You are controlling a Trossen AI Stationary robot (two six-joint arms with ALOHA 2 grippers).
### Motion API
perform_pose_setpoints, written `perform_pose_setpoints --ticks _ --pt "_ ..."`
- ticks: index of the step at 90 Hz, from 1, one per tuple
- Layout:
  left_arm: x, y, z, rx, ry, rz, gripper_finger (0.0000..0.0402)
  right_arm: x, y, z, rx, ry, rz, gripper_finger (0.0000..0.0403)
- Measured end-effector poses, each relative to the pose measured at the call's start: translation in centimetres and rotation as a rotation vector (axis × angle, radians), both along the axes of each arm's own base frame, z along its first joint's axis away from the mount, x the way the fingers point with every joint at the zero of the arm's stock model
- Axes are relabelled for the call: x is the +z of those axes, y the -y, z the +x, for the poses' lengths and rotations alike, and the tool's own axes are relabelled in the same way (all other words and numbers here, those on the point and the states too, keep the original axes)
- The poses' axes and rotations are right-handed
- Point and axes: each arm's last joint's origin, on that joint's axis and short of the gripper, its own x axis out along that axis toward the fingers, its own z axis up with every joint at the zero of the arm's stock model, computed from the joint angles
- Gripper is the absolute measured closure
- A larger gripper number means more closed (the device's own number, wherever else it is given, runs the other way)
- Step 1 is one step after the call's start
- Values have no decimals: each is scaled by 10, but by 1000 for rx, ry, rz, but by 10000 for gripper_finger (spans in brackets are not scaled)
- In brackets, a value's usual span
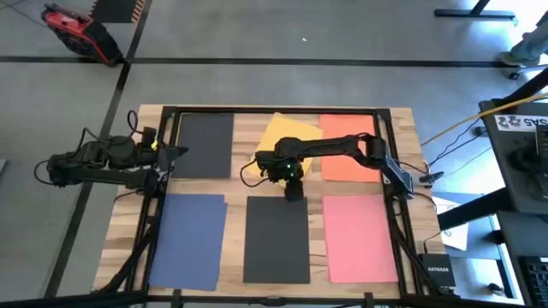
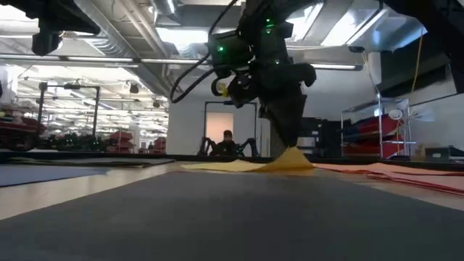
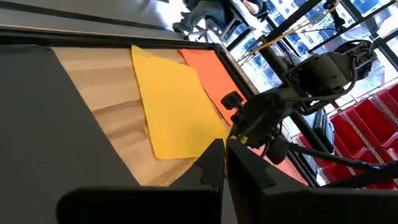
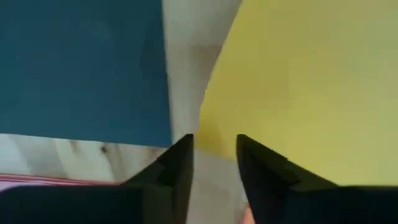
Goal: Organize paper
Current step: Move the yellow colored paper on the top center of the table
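Six sheets of coloured paper lie flat on the pale wooden table (image 1: 402, 154), inside a black frame (image 1: 274, 109) that runs along its edges. The far row holds a dark grey sheet (image 1: 204, 145) on the left, a yellow sheet (image 1: 289, 137) in the middle and an orange sheet (image 1: 347, 145) on the right; the near row holds a blue sheet (image 1: 188, 239), a second dark grey sheet (image 1: 276, 239) and a pink sheet (image 1: 360, 238). The yellow sheet sits crooked (the others lie square to the table), its right side touching or overlapping the orange one, and in the low view its near edge lifts off the wood into a small peak. The right gripper (image 1: 291, 178) is down at that near edge, its fingers (image 4: 177, 168) a little apart and straddling the yellow corner; whether they pinch it I cannot tell. The left gripper (image 1: 175, 154) waits at the table's left edge beside the far dark grey sheet, fingers pressed together.
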Motion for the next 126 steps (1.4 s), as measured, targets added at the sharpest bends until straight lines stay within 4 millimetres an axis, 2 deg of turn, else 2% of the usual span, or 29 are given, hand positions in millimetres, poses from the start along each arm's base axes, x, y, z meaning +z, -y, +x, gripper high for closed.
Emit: perform_pose_setpoints --ticks 6,12,24,28,39,50,62,73,102,126 --pt "0 0 0 1 0 -2 402 0 -2 0 -13 -3 46 272" --pt "0 0 0 4 5 -12 402 0 -6 0 -15 -3 65 286" --pt "0 0 0 6 7 -19 402 5 -13 2 67 47 41 373" --pt "0 0 0 6 7 -20 402 10 -16 0 90 58 37 390" --pt "-1 0 0 7 3 -22 402 25 -19 -4 100 85 35 397" --pt "-1 0 0 7 1 -23 402 52 -20 -12 97 161 -10 401" --pt "-1 0 0 9 5 -27 402 83 -18 -21 24 257 -77 402" --pt "-1 0 0 16 11 -47 402 98 -17 -30 -95 360 -132 402" --pt "-3 0 -1 32 7 -91 402 63 -14 -77 -712 564 -158 403" --pt "-3 0 -1 39 13 -108 402 27 -7 -127 -1307 623 -361 403"
